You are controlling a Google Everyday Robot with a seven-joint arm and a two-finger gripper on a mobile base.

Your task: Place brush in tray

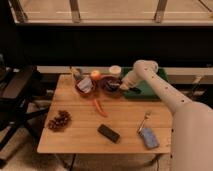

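The green tray [148, 90] stands at the back right of the wooden table, partly covered by my arm. My gripper [123, 87] is low over the tray's left end, right beside the maroon bowl [109, 85]. A slim dark shape [135, 90] just right of the gripper, over the tray floor, looks like the brush. I cannot tell whether the gripper holds it or whether it lies free.
A second bowl [85, 86] holding a pale item, an orange [95, 75] and a white cup [115, 70] stand at the back. A red chili [99, 106], grapes [59, 120], a black block [108, 133] and a blue pad [149, 138] lie nearer. An office chair [17, 95] stands at the left.
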